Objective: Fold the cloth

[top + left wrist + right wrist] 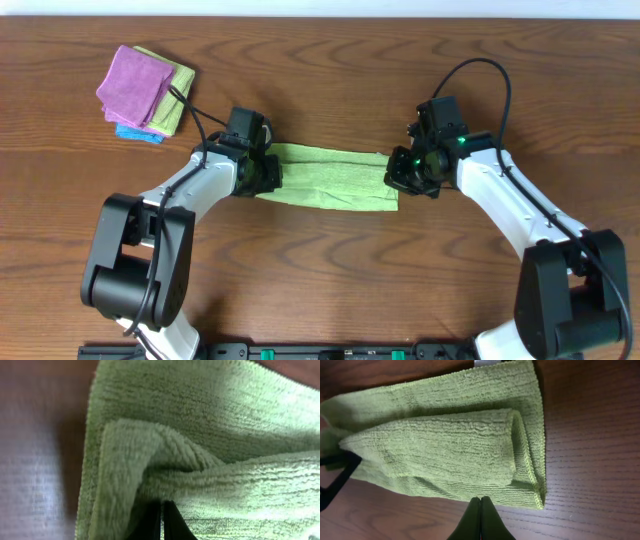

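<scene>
A: Overhead. Where is the cloth (330, 178)?

B: It lies as a long green strip between the two claws. The left claw (268, 176) is at one short end and the right claw (398, 178) at the other, the left down at table (330, 290) level and the right raised above it. From here I cannot tell how the jaws stand.

A: Other items?

B: A stack of folded cloths (142, 92), pink on top, then yellow-green, then blue. It sits well behind the left claw and to its outer side, apart from the strip. Nothing lies between the claws but the cloth.

A: Left wrist view.

B: The left claw (161, 506) has its fingers pressed together with only a hairline gap. The cloth (210, 420) puckers into a raised ridge that runs right down to the tips, so the claw reads as pinched on an upper layer. Cloth fills the view ahead. Bare table (35, 460) shows to the claw's left.

A: Right wrist view.

B: The right claw (481, 501) is closed, its tips meeting above the near hem of the cloth (445, 445). I cannot tell whether any fabric sits between them. Ahead of the tips, an upper layer is doubled over the lower one, with a rounded fold toward the claw's right. A black part of the left claw shows at the far left end. Bare table (590, 460) lies to the right.
</scene>
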Motion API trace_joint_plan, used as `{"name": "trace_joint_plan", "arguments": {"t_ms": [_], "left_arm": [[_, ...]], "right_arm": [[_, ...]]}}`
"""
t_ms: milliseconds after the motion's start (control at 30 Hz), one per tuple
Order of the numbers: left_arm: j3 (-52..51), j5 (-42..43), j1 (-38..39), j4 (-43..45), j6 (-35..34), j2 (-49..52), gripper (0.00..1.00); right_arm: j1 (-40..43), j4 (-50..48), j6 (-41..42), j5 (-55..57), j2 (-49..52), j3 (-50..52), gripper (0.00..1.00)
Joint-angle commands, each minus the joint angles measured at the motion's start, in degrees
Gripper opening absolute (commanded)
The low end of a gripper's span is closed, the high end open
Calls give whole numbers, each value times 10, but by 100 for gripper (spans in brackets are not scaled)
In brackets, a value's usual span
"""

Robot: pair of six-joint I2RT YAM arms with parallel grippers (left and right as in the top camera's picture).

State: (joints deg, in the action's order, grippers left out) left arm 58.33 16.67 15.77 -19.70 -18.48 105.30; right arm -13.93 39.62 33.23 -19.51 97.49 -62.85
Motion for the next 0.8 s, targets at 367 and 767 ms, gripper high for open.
{"name": "trace_joint_plan", "arguments": {"t_ms": [367,767], "left_arm": [[0,-14,2,31,-47,5,6],[0,-46,2,102,-47,-8,6]], "right_arm": [[-4,-2,-31,0,4,-9,2],[-8,-2,-32,0,4,-9,1]]}}
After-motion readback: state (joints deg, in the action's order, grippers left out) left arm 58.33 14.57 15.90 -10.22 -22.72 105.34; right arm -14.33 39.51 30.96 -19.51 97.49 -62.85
